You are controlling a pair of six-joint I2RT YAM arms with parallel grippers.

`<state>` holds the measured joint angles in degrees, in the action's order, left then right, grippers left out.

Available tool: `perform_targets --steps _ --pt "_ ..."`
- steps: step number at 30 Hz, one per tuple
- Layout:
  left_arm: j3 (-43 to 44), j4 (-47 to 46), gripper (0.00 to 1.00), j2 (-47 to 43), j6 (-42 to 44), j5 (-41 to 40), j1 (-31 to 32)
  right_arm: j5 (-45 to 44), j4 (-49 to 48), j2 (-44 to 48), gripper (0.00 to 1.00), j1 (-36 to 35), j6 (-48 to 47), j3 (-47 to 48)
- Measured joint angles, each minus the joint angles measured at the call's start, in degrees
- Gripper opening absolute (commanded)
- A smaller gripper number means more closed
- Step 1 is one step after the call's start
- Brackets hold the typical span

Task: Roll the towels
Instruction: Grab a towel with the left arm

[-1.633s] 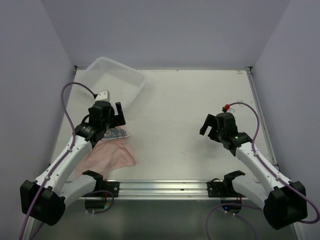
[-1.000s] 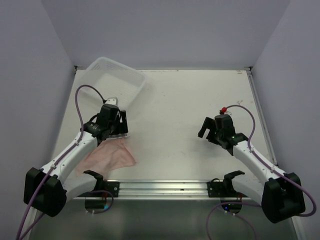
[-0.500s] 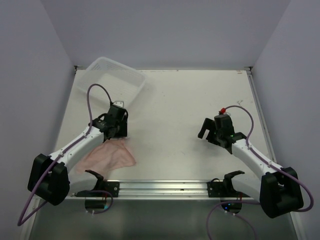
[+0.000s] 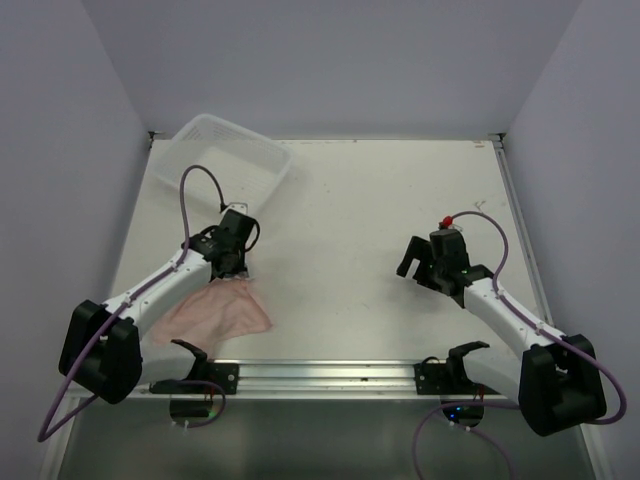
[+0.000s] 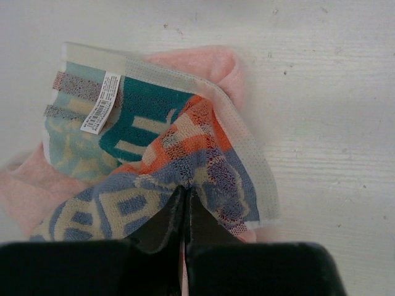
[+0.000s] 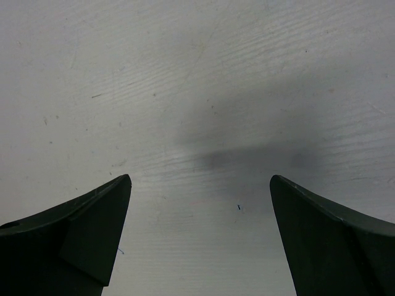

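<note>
The printed towel [image 5: 154, 123], teal, orange and blue with big letters and a white label, lies crumpled on top of the pale pink towel [image 5: 216, 61]. My left gripper [image 5: 185, 192] is shut, pinching a fold of the printed towel near its near edge. From above, the left gripper [image 4: 237, 266] sits at the far corner of the pink towel [image 4: 220, 315] and hides the printed one. My right gripper [image 4: 415, 258] hovers open over bare table at the right, its fingers [image 6: 92, 222] wide apart with nothing between them.
A white mesh basket [image 4: 200, 130] stands tilted at the back left, just beyond the left gripper. The side walls close in on both sides, and a metal rail [image 4: 330, 375] runs along the near edge.
My left gripper came down onto the printed towel and closed on a fold of it. The right arm has hardly moved and stays open.
</note>
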<state>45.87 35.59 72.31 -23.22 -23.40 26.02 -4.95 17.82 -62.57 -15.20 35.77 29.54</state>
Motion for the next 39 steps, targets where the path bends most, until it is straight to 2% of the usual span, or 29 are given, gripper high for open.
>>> perform_targets --steps 9,17,27,39 --pt "3.0 2.8 0.0 -1.2 -0.2 -3.7 0.0 0.1 -0.1 0.0 0.99 0.3 -0.2 0.0" --pt "14.3 6.1 0.0 -5.9 -1.1 -15.5 -0.6 0.7 0.2 1.2 0.99 0.3 -0.8 0.0" --pt "25.8 5.9 0.0 -6.4 2.1 -20.3 -12.7 2.9 2.2 6.3 0.99 0.3 -0.9 0.0" --pt "42.7 5.1 0.0 -5.5 5.1 -26.3 -13.6 6.2 3.1 11.9 0.99 0.3 -2.1 0.0"
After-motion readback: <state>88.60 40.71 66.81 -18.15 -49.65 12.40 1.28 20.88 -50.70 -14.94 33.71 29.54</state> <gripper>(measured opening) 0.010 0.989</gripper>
